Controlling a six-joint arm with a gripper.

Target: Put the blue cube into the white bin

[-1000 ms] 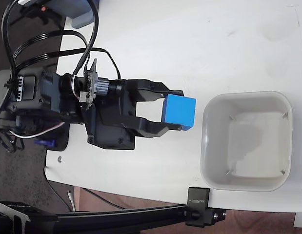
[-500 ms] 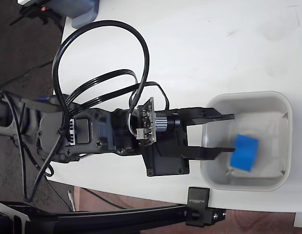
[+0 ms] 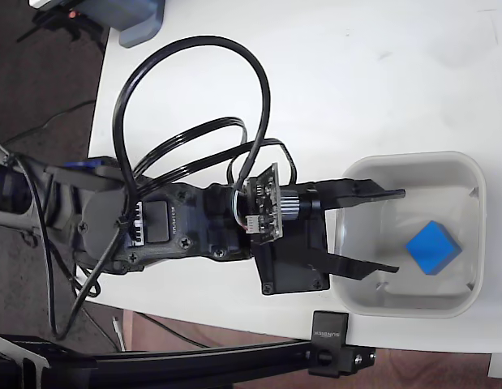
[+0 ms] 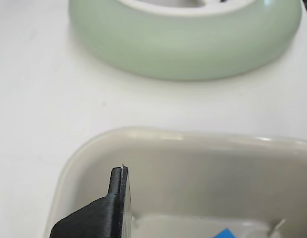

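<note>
The gripper (image 3: 396,231) is spread wide and holds nothing; its two fingers reach over the left wall of the bin (image 3: 345,243) in the fixed view. The cube (image 3: 432,248) lies on the bin floor, right of the fingertips and clear of them, turned so that one corner points up in the picture. In the wrist view one finger (image 4: 118,198) shows above the bin rim (image 4: 193,135), and a sliver of the cube (image 4: 226,234) shows at the bottom edge.

Handling, as a judgement: the cube looks rigid, light and smooth-faced, not fragile. It should sit flat and not roll. If it had to be taken up again, the best hold would be across two opposite flat faces, with the fingers turned to match its rotated stance; a hold across the corners would likely slip.

Count: one cube, one bin, one gripper with two fingers. Beyond the bin in the wrist view stands one pale green ring-shaped dish (image 4: 185,42). One blue-grey object (image 3: 137,20) sits at the table corner, well apart from the bin.

The placing step looks done.
</note>
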